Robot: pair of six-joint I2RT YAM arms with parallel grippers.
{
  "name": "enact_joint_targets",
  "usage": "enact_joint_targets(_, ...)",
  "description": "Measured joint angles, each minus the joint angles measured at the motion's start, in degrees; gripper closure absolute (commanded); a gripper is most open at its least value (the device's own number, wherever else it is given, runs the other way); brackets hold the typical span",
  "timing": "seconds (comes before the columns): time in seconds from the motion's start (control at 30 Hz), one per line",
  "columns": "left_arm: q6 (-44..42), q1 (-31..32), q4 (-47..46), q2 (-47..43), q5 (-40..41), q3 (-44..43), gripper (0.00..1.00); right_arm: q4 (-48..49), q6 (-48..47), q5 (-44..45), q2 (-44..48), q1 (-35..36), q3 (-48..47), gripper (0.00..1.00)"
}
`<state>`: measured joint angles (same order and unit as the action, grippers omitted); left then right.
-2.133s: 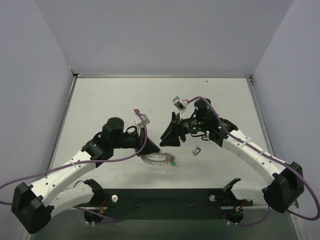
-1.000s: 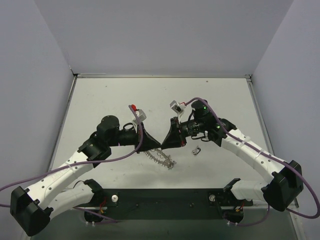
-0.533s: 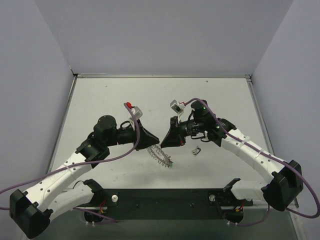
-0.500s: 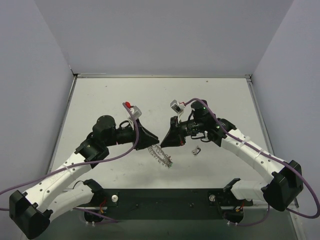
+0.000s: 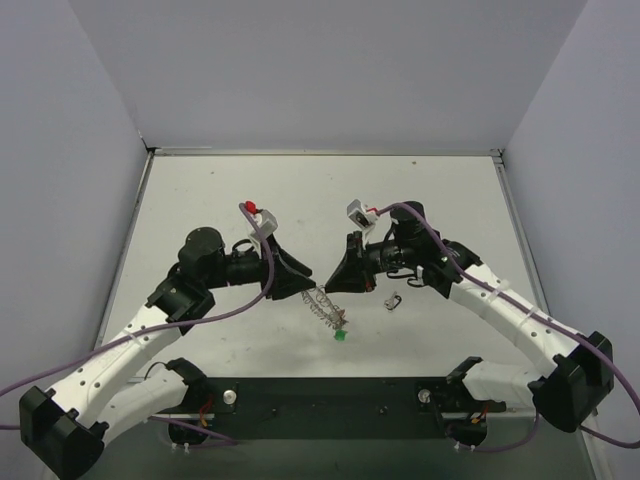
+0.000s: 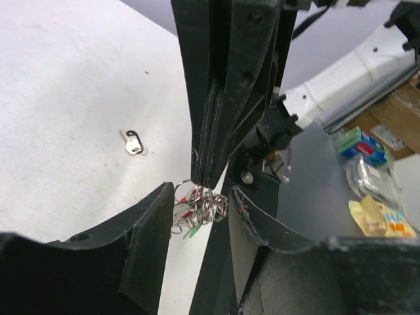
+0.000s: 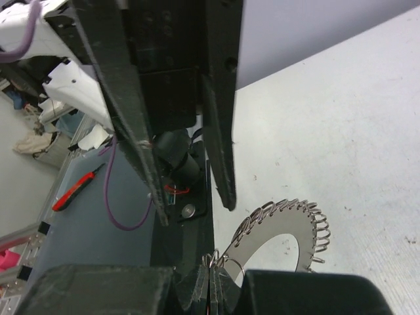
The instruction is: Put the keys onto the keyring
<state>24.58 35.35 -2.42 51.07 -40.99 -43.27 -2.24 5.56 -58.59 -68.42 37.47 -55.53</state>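
The keyring [image 5: 328, 308], a floppy silvery coil, hangs above the table from my right gripper [image 5: 327, 286], which is shut on its small end rings [image 7: 239, 259]. A green key [image 5: 340, 336] dangles at its lower end. In the left wrist view, red and green keys [image 6: 187, 226] hang in the tangled keyring [image 6: 205, 202] under the right gripper [image 6: 209, 184]. My left gripper [image 5: 305, 283] faces it tip to tip. Its jaws stand open on either side of the bundle without touching it [image 6: 202, 190]. A silvery key [image 5: 394, 300] lies loose on the table to the right.
The white table [image 5: 200, 200] is walled at the back and both sides. The black base rail [image 5: 330, 405] runs along the near edge. Both arms meet over the table's middle, their purple cables looping beside them.
My left gripper has opened, let go of the keyring and risen slightly. The ring now hangs from the right gripper alone, its green key swung lower.
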Motion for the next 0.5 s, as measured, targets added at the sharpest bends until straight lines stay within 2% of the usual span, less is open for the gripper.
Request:
enact_joint_targets(0.23,-5.4,-0.2,2.7,2.1,-7.3,-3.0,0.54,1.2,-6.6,-4.6,4.7,0.0,2.0,1.00)
enact_joint_targets(0.5,-8.8,-0.2,2.7,2.4,-13.3,-5.1,0.57,3.5,-8.7,-7.7,6.1,0.0,2.8,1.00)
